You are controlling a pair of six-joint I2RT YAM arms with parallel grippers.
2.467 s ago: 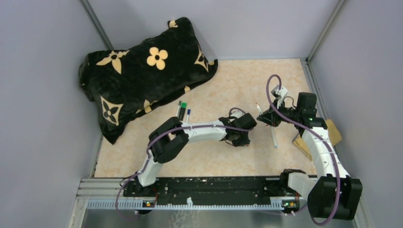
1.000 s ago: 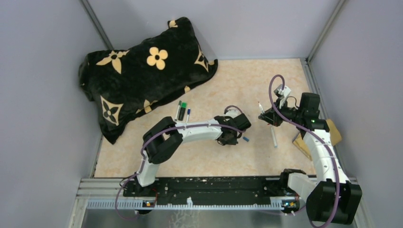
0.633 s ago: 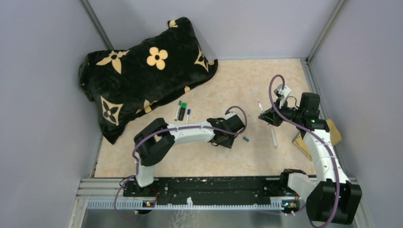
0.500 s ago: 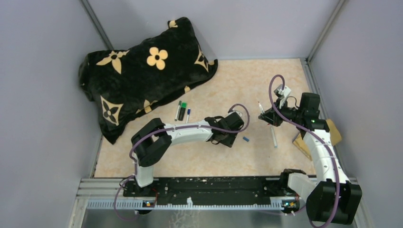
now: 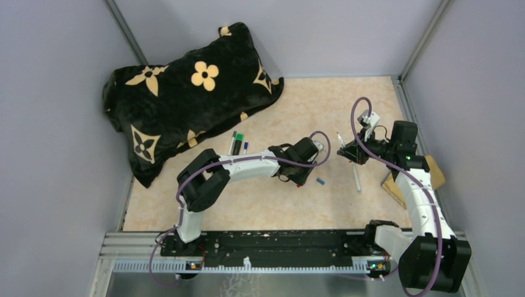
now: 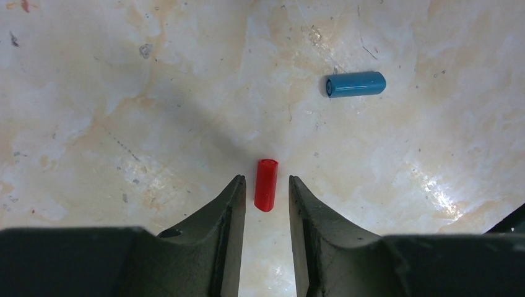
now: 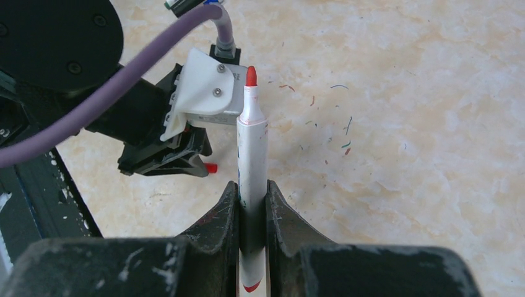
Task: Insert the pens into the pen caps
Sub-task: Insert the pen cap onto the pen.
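Note:
A red pen cap [image 6: 266, 184] lies flat on the table between the fingertips of my left gripper [image 6: 266, 180]. The jaws are open, with a small gap on each side of the cap. A blue pen cap [image 6: 355, 84] lies farther off to the right, also seen from above as the blue cap [image 5: 321, 181]. My right gripper [image 7: 252, 185] is shut on a white pen [image 7: 252, 139], whose bare red tip points toward the back of the table. Another white pen [image 5: 357, 179] lies on the table below the right gripper [image 5: 347, 150].
A black pen with a green end [image 5: 236, 143] and a thin blue-ended pen [image 5: 245, 147] lie beside a black flowered pillow [image 5: 192, 93] at the back left. A tan cardboard box [image 5: 433, 173] sits by the right wall behind the right arm.
The left gripper drew back off the blue cap, which now lies bare, then turned and settled around the red cap. Its jaws widened, then narrowed. The right arm has held still for the last second.

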